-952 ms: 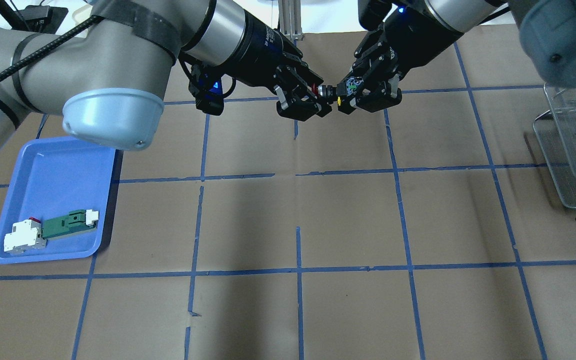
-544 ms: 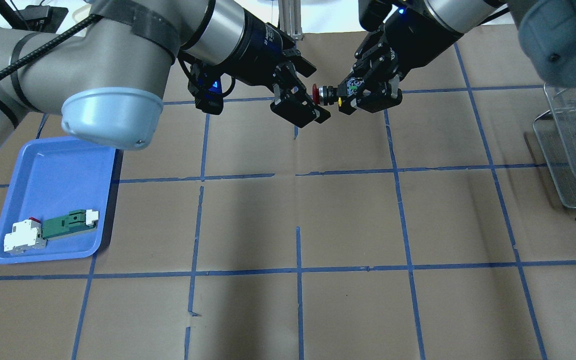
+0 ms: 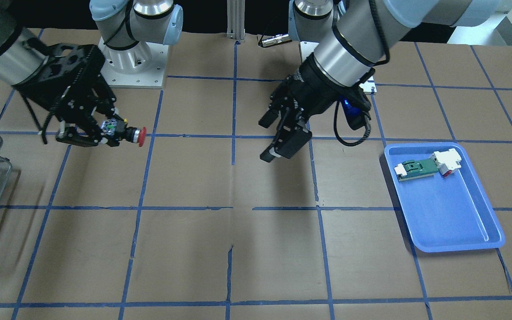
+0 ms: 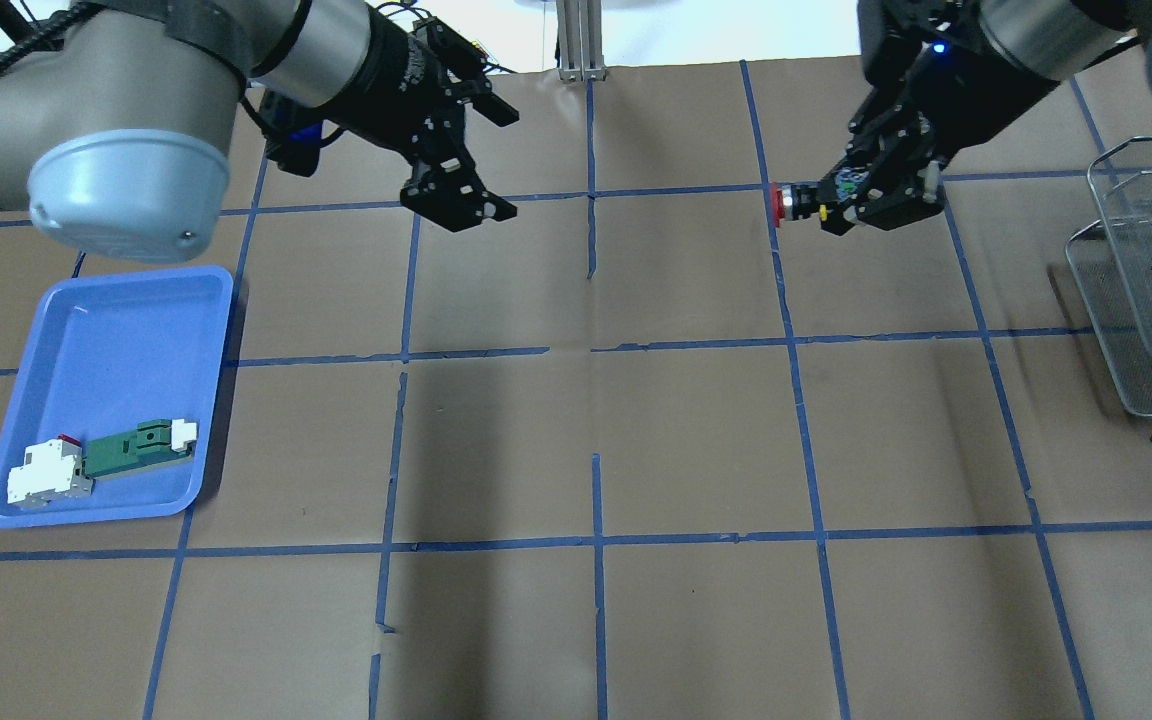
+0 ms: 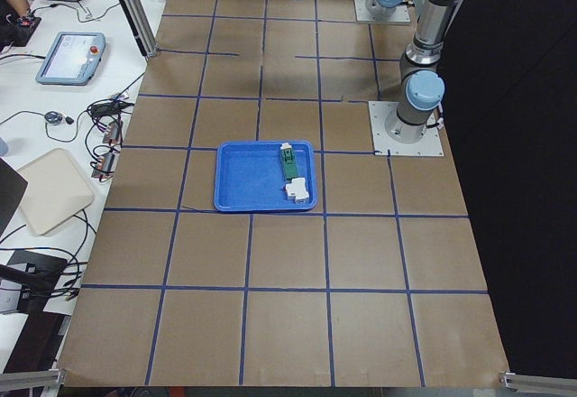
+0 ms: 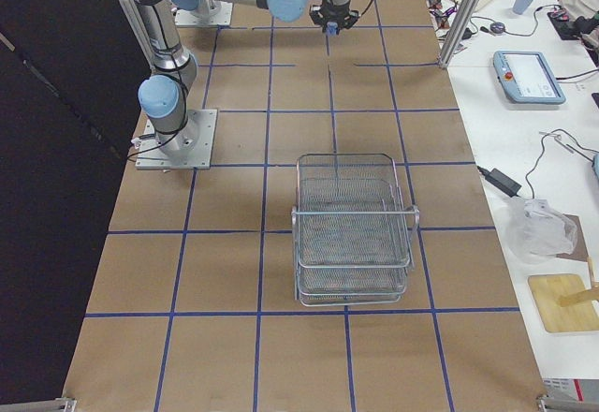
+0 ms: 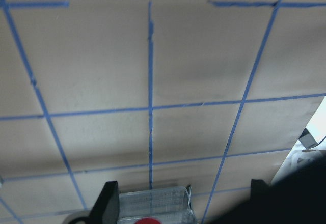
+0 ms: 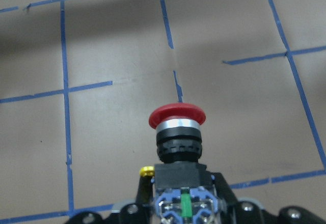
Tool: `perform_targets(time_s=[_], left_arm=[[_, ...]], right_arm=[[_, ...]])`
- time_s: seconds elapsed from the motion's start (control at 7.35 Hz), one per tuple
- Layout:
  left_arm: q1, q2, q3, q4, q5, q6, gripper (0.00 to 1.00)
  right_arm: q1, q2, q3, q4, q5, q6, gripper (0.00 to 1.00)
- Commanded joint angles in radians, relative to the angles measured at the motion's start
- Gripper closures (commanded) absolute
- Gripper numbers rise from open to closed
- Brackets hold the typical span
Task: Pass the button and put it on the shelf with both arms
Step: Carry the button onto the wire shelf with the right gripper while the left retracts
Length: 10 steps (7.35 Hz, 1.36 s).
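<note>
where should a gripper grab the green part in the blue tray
Grip the green part across its narrow width at mid-body, coming straight down from above. It lies flat and long in the blue tray; a white block butts one end, so only the long sides look free.

No legible text or labels.

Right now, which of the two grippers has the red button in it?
The right gripper, nearer the shelf: it is shut on the button by its back block, red cap sticking out. The left gripper is open and empty.
</note>
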Motion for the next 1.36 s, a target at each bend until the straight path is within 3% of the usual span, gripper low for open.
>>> perform_targets(time_s=[0.0, 0.14, 0.27, 0.54, 0.68, 0.82, 0.95, 1.09, 1.22], left_arm=[[0.132, 0.012, 0.003, -0.123, 0.154, 0.438, 0.03], [0.157, 0.034, 0.004, -0.218, 0.219, 0.611, 0.0], [0.175, 0.051, 0.004, -0.254, 0.268, 0.678, 0.0], [0.217, 0.083, -0.002, -0.261, 0.287, 0.964, 0.0], [0.221, 0.101, -0.005, -0.279, 0.347, 1.156, 0.0], [0.221, 0.13, 0.001, -0.334, 0.498, 1.337, 0.0], [0.215, 0.153, 0.025, -0.389, 0.565, 1.364, 0.0], [0.208, 0.164, 0.018, -0.388, 0.611, 1.36, 0.0], [0.202, 0.169, 0.0, -0.394, 0.606, 1.369, 0.0]], right_arm=[[-0.278, 0.065, 0.009, -0.009, -0.011, -0.321, 0.8], [-0.389, 0.103, 0.009, -0.015, -0.009, -0.452, 0.8], [-0.481, 0.158, -0.002, -0.094, -0.035, -0.623, 0.8], [-0.567, 0.31, -0.055, -0.219, -0.067, -0.705, 0.81], [-0.569, 0.312, -0.08, -0.2, -0.09, -0.702, 0.81], [-0.569, 0.309, -0.082, -0.149, -0.148, -0.688, 0.69], [-0.569, 0.303, -0.082, -0.135, -0.164, -0.686, 0.49], [-0.569, 0.301, -0.083, -0.126, -0.155, -0.685, 0.05], [-0.569, 0.266, -0.083, -0.103, -0.163, -0.672, 0.0]])
